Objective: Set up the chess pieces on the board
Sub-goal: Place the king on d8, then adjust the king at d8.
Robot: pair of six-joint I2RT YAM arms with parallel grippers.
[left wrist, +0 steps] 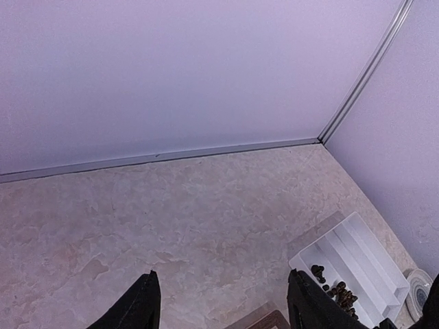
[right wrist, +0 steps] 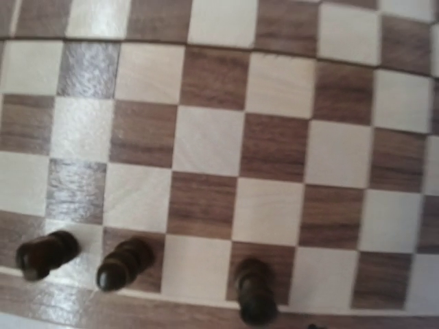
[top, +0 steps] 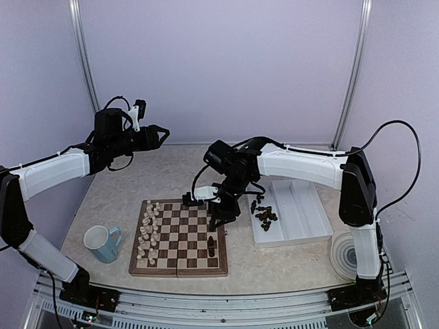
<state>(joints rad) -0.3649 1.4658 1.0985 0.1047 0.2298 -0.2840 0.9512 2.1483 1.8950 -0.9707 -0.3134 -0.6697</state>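
Your left gripper hangs high above the table, up and to the left of the board. Its two black fingers are spread wide with nothing between them.

Your right gripper is low over the right edge of the board. From overhead it is a dark cluster, and its wrist view shows no fingers, so you cannot tell whether they are spread or pressed together.

The right wrist view shows the chess pieces best. Three glossy, dark brown, nearly black figures stand in the board's outermost row, right beside the brown wood border. Each has a rounded head over a ringed, turned body, and each fits within one square. Two stand on neighbouring squares. The third is one bare pale square further along. The view is soft, so you cannot tell which kinds they are.

More dark pieces lie in a loose heap just right of the board, in the near-left compartment of the white ridged tray.

The cream-white pieces fill the two columns along the board's left side. A pale blue mug stands just left of the board.
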